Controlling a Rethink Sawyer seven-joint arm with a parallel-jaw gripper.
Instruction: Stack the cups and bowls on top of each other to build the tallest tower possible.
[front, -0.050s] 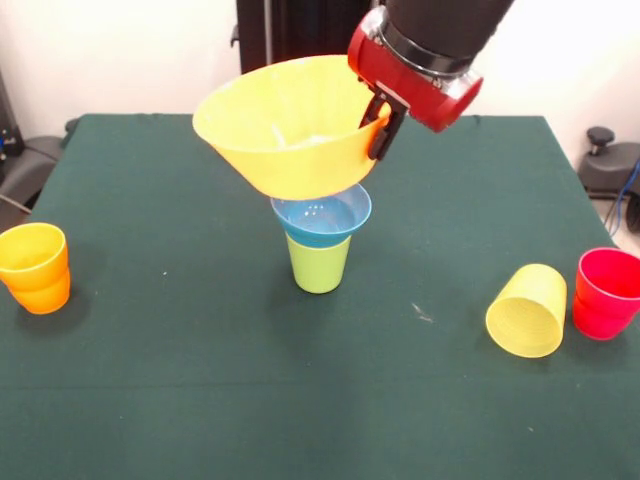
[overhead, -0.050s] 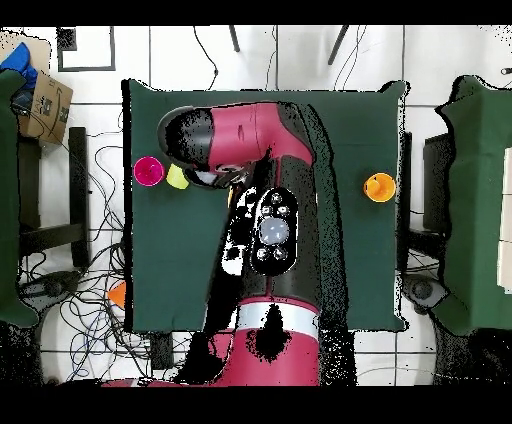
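Yellow-orange large bowl (front, -0.050s: 285, 125), tilted above the blue bowl (front, -0.050s: 322, 215), is clamped at its rim by the tool (front, -0.050s: 380, 125).

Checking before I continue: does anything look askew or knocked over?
Yes. The large yellow bowl held by the gripper hangs tilted above the blue bowl on the green cup. The yellow cup lies on its side beside the red cup.

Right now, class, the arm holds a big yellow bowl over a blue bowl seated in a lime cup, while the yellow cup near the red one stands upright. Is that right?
One detail is wrong. The front view shows the yellow cup lying on its side, mouth toward the camera, beside the upright red cup. The rest holds: the gripper holds the yellow bowl above the blue bowl seated in the lime cup.
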